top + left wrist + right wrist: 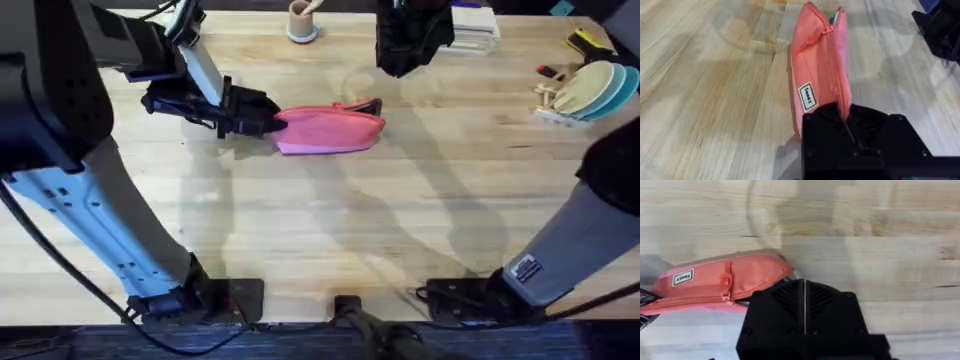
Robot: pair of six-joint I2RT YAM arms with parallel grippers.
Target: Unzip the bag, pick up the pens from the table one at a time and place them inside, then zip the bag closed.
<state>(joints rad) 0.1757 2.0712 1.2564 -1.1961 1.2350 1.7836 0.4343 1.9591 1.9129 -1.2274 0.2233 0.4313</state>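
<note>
- The left arm's fingers (849, 131) are pinched shut on one end of the bag (330, 130), probably to anchor it for the zipper.
- The right arm's fingers (805, 297) are pressed together and empty, hanging just above the bag's other end.
- The pink bag is held upright on the desk (330, 230), its zipper pull (728, 299) partway along.

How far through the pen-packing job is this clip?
Late stage, it seems. The oblong pink fabric pouch is held upright on the light wooden tabletop and no loose pens lie around it. In hand: the left gripper clamps one end of the pouch, while the right gripper sits shut above the other end. Left: the zipper pull sits partway along, so zipping may be unfinished.
</note>
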